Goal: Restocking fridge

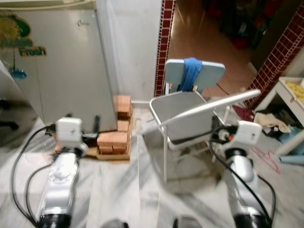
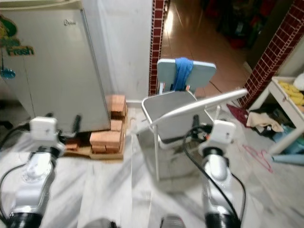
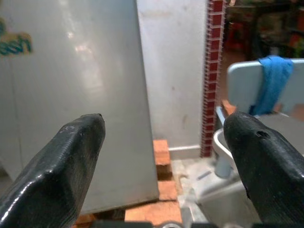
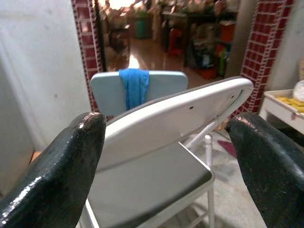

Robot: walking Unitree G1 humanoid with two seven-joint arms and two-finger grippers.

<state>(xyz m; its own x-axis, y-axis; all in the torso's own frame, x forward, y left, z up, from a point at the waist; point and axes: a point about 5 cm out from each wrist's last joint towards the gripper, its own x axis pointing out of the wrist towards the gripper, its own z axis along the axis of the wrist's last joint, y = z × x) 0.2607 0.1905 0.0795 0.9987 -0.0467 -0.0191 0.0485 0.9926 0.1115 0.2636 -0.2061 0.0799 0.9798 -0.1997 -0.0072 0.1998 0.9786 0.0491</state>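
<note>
Fridge (image 1: 61, 66) door shut; left claw (image 3: 164, 142) and right claw (image 4: 166, 142) wide open, empty

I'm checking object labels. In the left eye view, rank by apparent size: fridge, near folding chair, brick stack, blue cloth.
1. fridge
2. folding chair, nearer the camera
3. brick stack
4. blue cloth

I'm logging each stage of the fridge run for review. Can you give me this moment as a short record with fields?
fridge: silver fridge, door shut, ahead on the robot's left
under fridge: bricks on a wooden pallet
ahead right: two grey chairs, near chair and far chair
on far chair: blue cloth draped over the backrest
left gripper: open, holding nothing, facing the fridge
right gripper: open, holding nothing, facing the near chair
floor: pale marble
</note>
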